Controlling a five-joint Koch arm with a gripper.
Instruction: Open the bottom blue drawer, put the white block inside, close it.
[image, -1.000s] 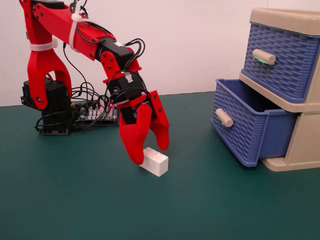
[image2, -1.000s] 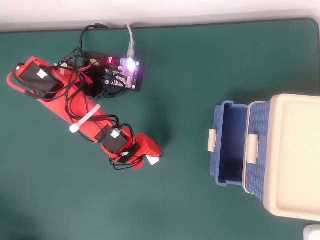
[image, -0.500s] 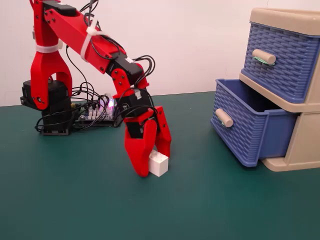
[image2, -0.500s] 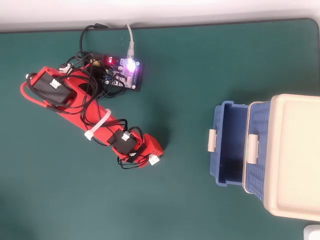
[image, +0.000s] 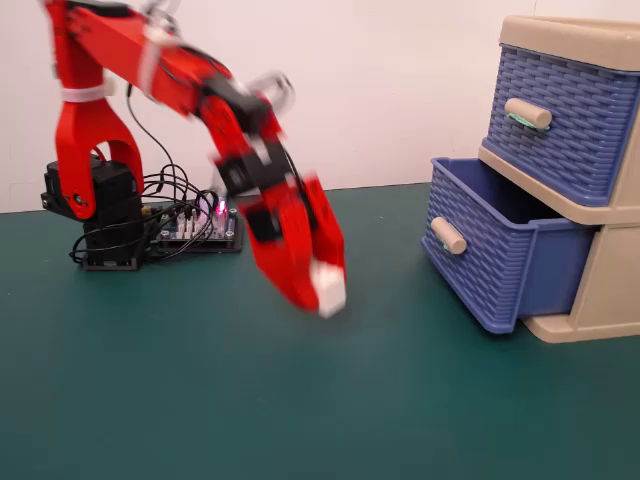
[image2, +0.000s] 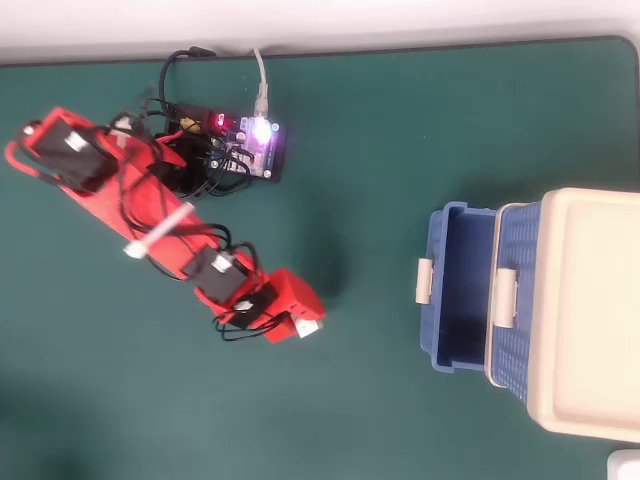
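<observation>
The bottom blue drawer (image: 490, 265) of a beige cabinet (image: 615, 290) stands pulled open and looks empty; in the overhead view it shows open too (image2: 457, 290). The top blue drawer (image: 565, 120) is shut. My red gripper (image: 322, 285) hangs above the green mat, left of the drawer, shut on the white block (image: 329, 285). In the overhead view the gripper (image2: 300, 322) holds the white block (image2: 311, 326) well left of the drawer's handle (image2: 425, 280).
The arm's base (image: 95, 200) and a lit controller board (image: 205, 225) with cables stand at the back left. The cabinet's beige top (image2: 590, 310) sits at the right edge of the mat. Green mat (image: 300, 400) lies in front.
</observation>
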